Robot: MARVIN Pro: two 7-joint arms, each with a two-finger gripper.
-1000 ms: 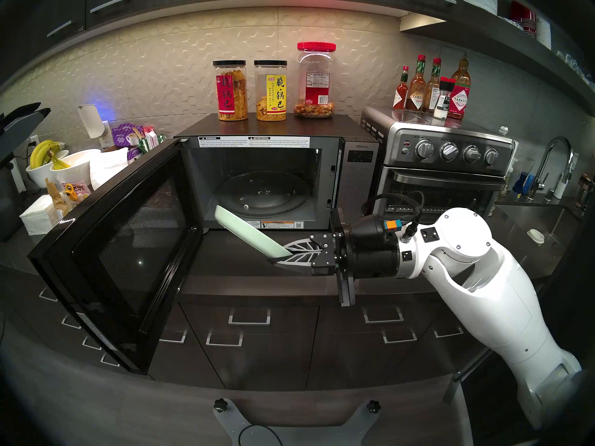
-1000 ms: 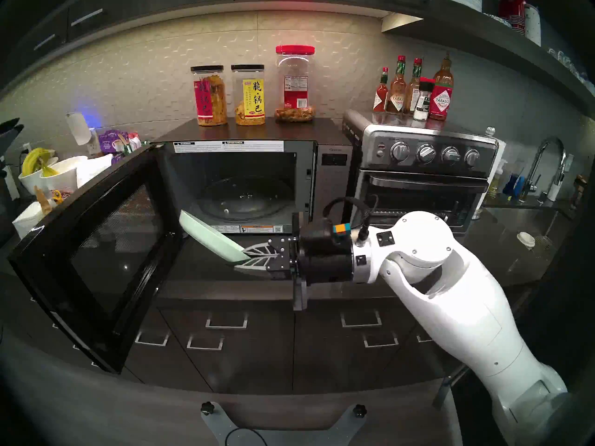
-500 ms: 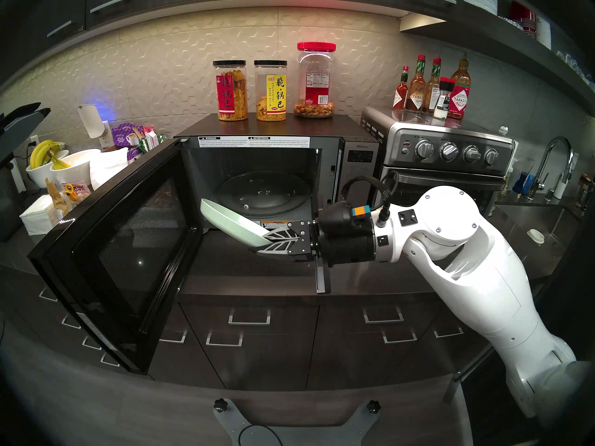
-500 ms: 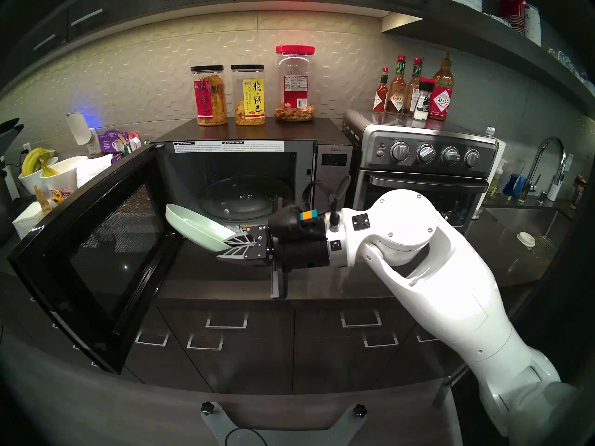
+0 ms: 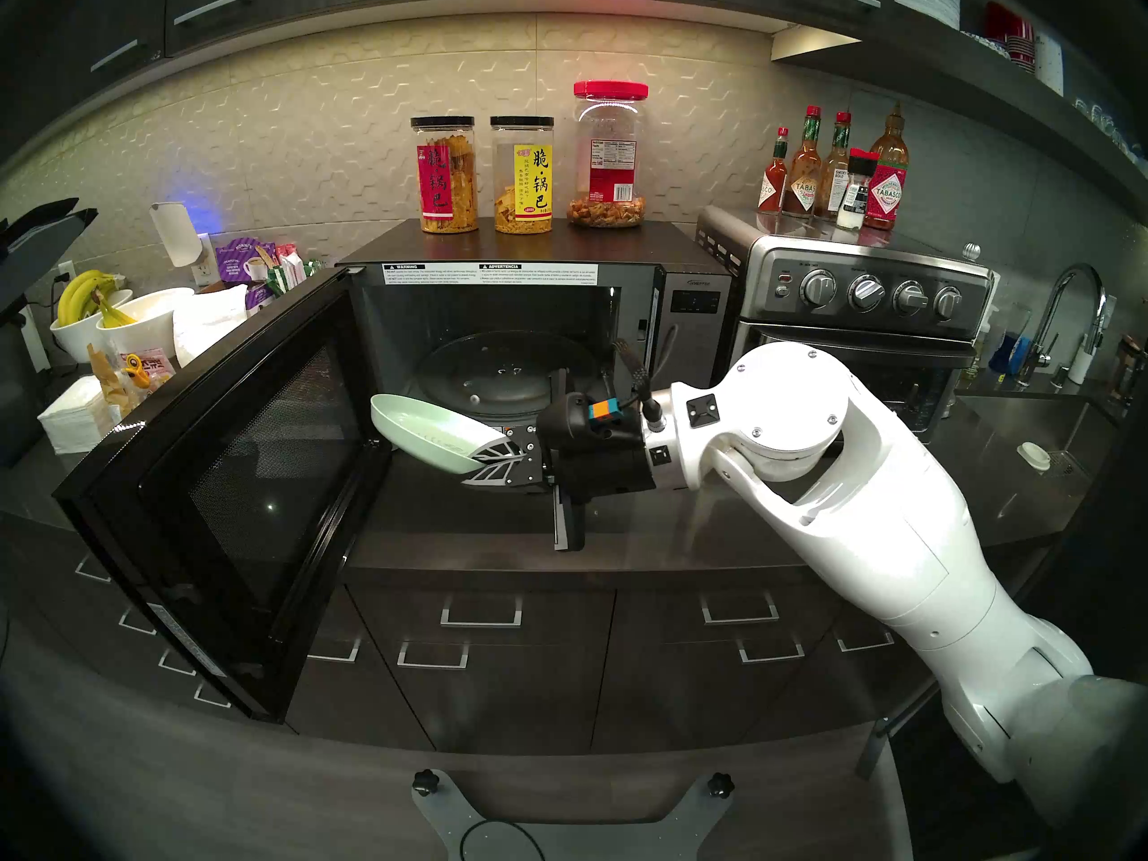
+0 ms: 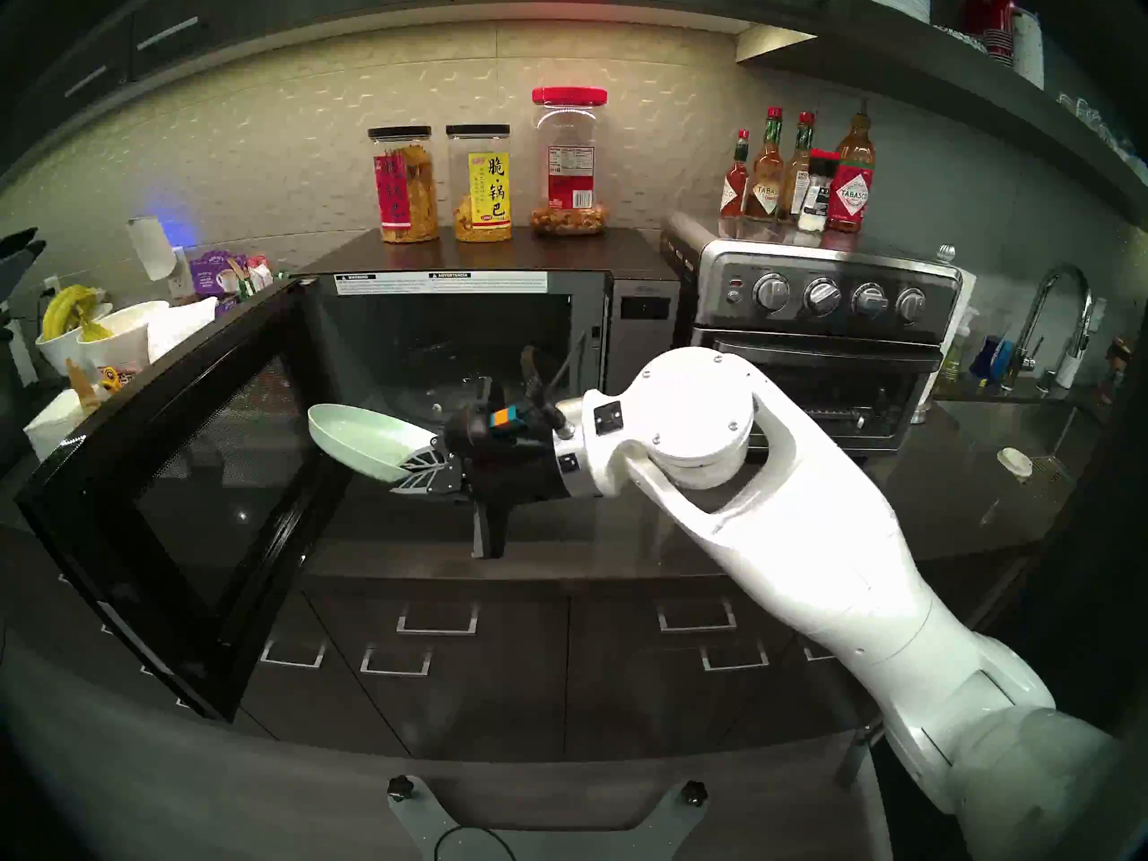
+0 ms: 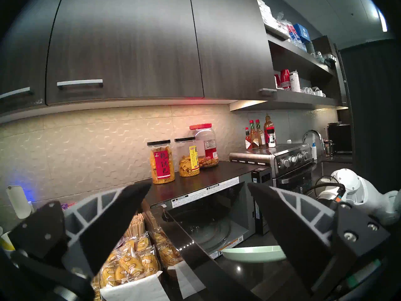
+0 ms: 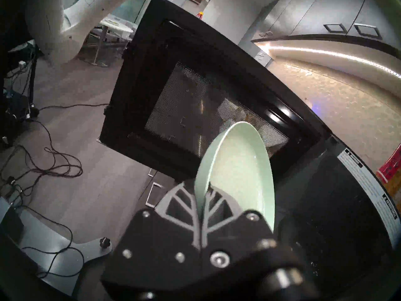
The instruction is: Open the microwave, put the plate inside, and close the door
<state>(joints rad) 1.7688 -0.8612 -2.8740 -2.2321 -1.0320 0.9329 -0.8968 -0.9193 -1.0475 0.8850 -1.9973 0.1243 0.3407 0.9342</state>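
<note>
The black microwave [image 5: 691, 338] stands with its door [image 5: 248, 468] swung wide open to the left, baring the glass turntable [image 5: 503, 381]. My right gripper [image 5: 475, 468] is shut on the right rim of the mint-green plate [image 5: 428, 431]. It holds the plate tilted, left edge up, just in front of the opening's lower left corner. The right wrist view shows the plate [image 8: 238, 174] pinched between the fingers [image 8: 180, 202], with the door [image 8: 195, 111] behind. My left gripper [image 7: 198, 185] hangs open and empty, left of the microwave.
A steel toaster oven [image 5: 870, 319] stands right of the microwave, with sauce bottles [image 5: 832, 170] on top. Three snack jars [image 5: 522, 176] sit on the microwave. Bowls with bananas [image 5: 105, 319] and snack packs [image 7: 130, 265] crowd the left counter. A sink faucet [image 5: 1075, 319] is at far right.
My right arm has carried the plate left and upward toward the microwave's opening, and the plate has turned flatter. The door and my left gripper have not moved.
</note>
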